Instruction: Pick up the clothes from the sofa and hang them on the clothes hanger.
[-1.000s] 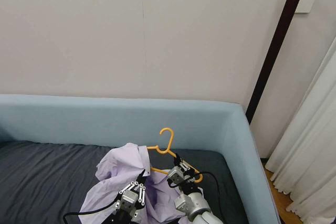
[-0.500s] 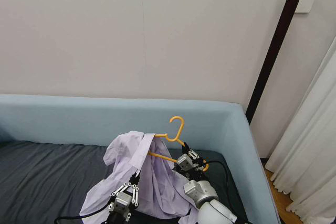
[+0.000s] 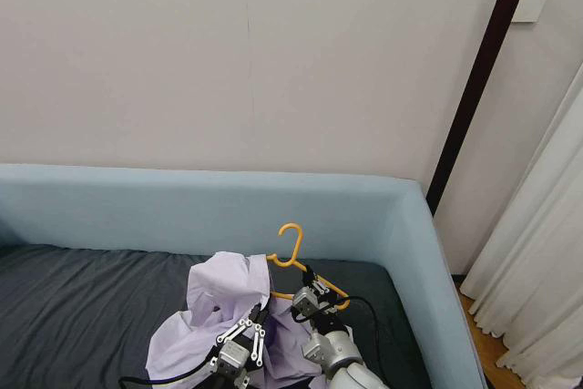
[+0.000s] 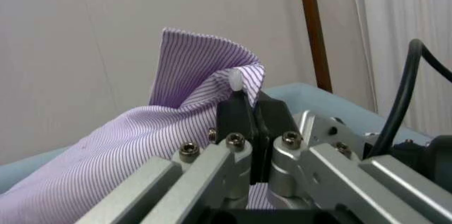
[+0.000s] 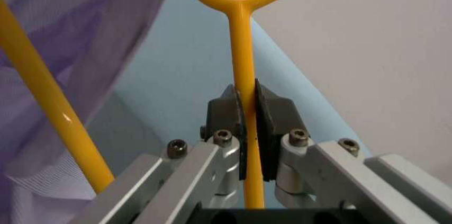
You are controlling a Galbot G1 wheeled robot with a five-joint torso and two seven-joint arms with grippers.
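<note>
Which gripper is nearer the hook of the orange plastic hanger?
Right. The right gripper is shut on the orange plastic hanger below its hook; the left gripper is higher and to the left, shut on the purple striped shirt.

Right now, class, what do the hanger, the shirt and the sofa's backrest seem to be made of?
The hanger: glossy orange-yellow rod, smooth with highlights; probably plastic or coated metal, clamped in the right gripper. The shirt: thin woven fabric, fine purple-white stripes, soft folds, pinched by the left gripper. The sofa backrest: matte light-blue upholstery, likely cloth.
</note>
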